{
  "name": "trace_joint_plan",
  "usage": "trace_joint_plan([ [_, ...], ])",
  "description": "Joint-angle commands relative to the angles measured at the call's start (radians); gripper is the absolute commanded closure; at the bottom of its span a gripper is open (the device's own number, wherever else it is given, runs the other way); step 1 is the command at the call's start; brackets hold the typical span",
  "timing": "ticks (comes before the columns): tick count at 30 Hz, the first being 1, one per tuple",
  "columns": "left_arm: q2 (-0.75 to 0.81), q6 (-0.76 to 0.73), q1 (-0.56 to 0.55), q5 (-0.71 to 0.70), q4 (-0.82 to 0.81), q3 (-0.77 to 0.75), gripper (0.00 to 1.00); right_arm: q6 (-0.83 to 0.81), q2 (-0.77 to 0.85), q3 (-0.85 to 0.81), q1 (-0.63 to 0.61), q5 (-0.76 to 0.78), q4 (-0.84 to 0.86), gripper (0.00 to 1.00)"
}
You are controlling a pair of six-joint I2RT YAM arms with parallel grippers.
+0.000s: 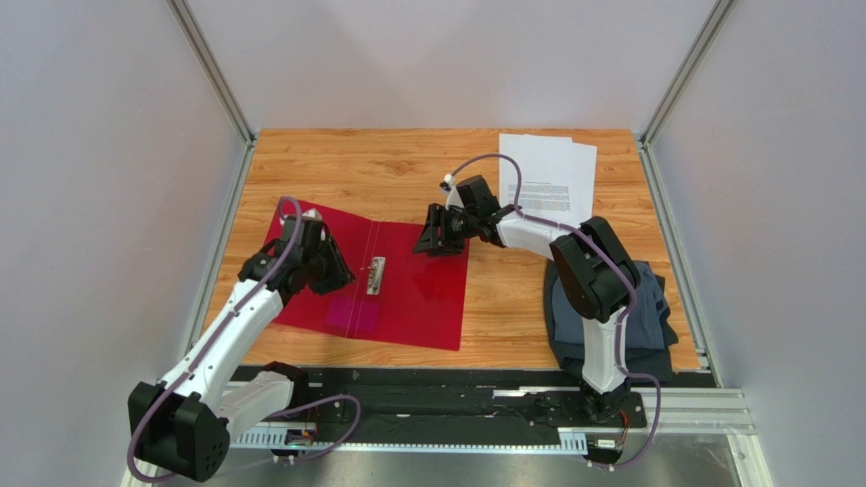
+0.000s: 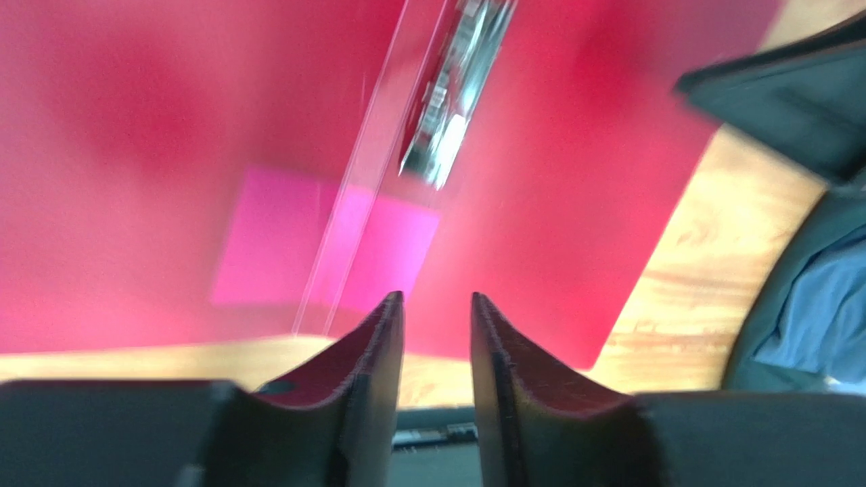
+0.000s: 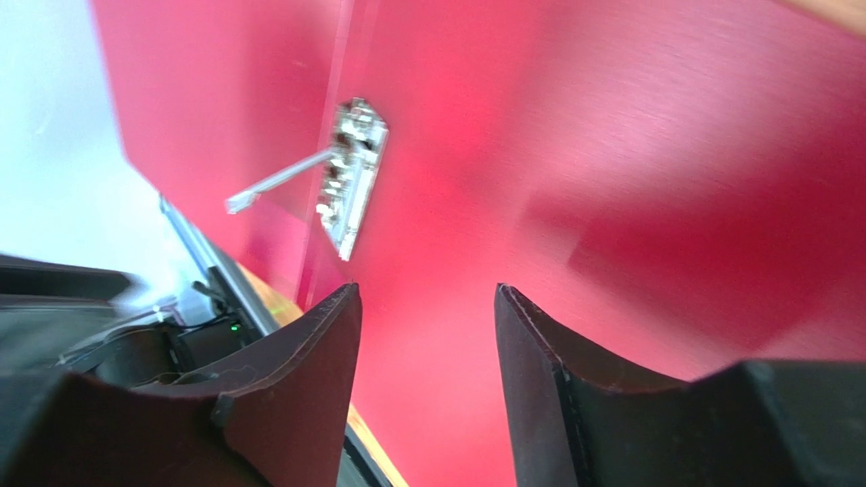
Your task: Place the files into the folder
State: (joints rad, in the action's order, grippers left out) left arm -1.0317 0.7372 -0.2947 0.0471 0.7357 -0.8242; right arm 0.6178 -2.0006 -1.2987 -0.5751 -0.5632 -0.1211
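Your left gripper [image 1: 327,268] and right gripper [image 1: 435,241] hover over the open folder [image 1: 417,292], jaws apart and empty, files [image 1: 549,172] beyond it.

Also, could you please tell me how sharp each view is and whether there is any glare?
Top view: sharp, evenly lit, the red folder showing only a faint sheen. Left wrist view: heavily motion-blurred, the metal clip smeared into streaks. Right wrist view: clearer, the clip readable, soft highlights across the folder.
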Motion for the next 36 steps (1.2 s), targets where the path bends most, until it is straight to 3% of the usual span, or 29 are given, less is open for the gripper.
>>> trace_joint_plan([
  [1,-0.141,0.099,-0.003,0.143,-0.134,0.066,0.66,0.065,0.011,-0.014,-0.015,-0.038,0.112,0.49],
  [7,-0.365,0.057,0.014,0.119,-0.255,-0.038,0.66,0.06,0.057,0.038,-0.014,-0.021,0.147,0.5],
  [14,-0.594,-0.008,0.091,0.232,-0.272,-0.222,0.68,-0.013,0.169,0.091,0.017,0.032,0.08,0.5],
  [19,-0.738,-0.027,0.114,0.206,-0.263,-0.381,0.68,-0.029,0.207,0.087,0.031,0.055,0.051,0.5],
  [25,-0.878,0.063,0.124,0.402,-0.375,-0.541,0.64,-0.033,0.203,0.078,0.035,0.069,0.034,0.5],
  [29,-0.92,0.117,0.126,0.444,-0.375,-0.653,0.56,-0.038,0.194,0.082,0.035,0.078,0.032,0.49],
  [32,-0.913,0.119,0.127,0.43,-0.346,-0.693,0.56,-0.067,0.155,0.044,0.035,0.101,-0.029,0.49],
  [36,-0.771,0.082,0.126,0.262,-0.282,-0.587,0.42,-0.069,0.12,0.021,0.037,0.097,-0.049,0.4],
])
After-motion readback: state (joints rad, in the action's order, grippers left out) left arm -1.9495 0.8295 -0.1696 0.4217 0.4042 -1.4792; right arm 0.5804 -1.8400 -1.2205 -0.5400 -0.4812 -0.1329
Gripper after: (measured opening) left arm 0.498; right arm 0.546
